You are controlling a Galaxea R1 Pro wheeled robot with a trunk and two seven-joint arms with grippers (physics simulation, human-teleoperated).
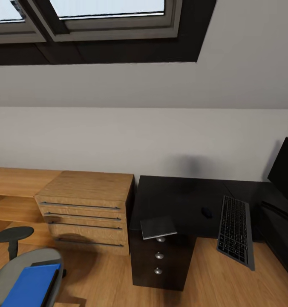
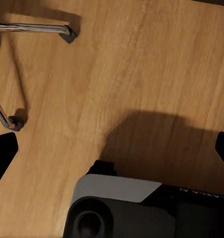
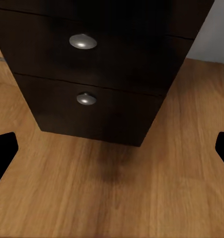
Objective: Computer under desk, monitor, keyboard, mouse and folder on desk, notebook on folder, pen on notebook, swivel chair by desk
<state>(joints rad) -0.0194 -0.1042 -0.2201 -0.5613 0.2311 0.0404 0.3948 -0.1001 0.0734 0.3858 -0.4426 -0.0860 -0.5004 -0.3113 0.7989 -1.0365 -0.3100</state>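
From the head view, the black worktop (image 1: 178,196) held the keyboard (image 1: 234,230), the mouse (image 1: 206,212) just beside it, and the notebook (image 1: 158,227) at its front edge. The monitor (image 1: 284,170) stood at the right. The blue folder (image 1: 31,285) lay on the swivel chair (image 1: 16,273). In the left wrist view, the left fingers (image 2: 3,151) were spread wide over the wooden floor (image 2: 141,74). In the right wrist view, the right fingers (image 3: 3,148) were wide too, near the drawer knobs (image 3: 83,41).

in the head view, bare desk (image 1: 178,200) top lies open at 12 o'clock between the notebook (image 1: 158,227) at 6 and the mouse (image 1: 206,212) and keyboard (image 1: 234,230) at 3. the monitor (image 1: 284,170) walls off the far 3 o'clock edge. the wooden chest (image 1: 86,209) blocks 9 o'clock. bare floor (image 1: 212,277) lies open beside the drawer unit (image 1: 159,264).
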